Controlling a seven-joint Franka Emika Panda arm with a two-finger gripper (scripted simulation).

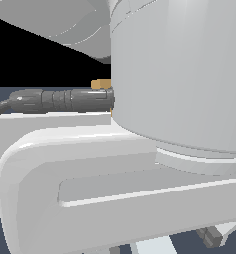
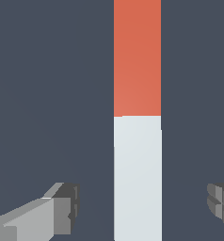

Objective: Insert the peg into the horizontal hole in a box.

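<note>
Exterior view, arm: the white, rounded body of the arm [image 1: 174,74] is filling nearly the whole picture, with a dark grey ribbed cable plug [image 1: 65,100] running into its side; the links are sitting so close to the camera that the arm's overall pose is not readable here
Exterior view, box: a small tan, orange-brown sliver [image 1: 101,84] is peeking out just above the plug, which I am taking to be the box; its hole is hidden
Exterior view, fingers: at the lower edge a dark grey ribbed finger pad [image 1: 209,236] is showing beneath the white hand housing
Wrist view, peg: the long square-section peg, half red-orange and half pale grey-white [image 2: 137,122], is lying flat on the dark blue-grey floor [image 2: 48,94], running straight along the picture between the two fingers
Wrist view, gripper: the gripper [image 2: 144,207] is hanging over the pale half, jaws spread wide, each dark pad [image 2: 69,207] standing well apart from the peg's sides, grasping nothing
Wrist view, pose: the hand is pointing straight down, fingers straddling the bar across its width
Progress: judging from this, nothing is done yet; the peg is lying ungrasped and the box is out of the wrist view
Remaining: descending, closing on the pale half, lifting, aligning with the hole, inserting
</note>
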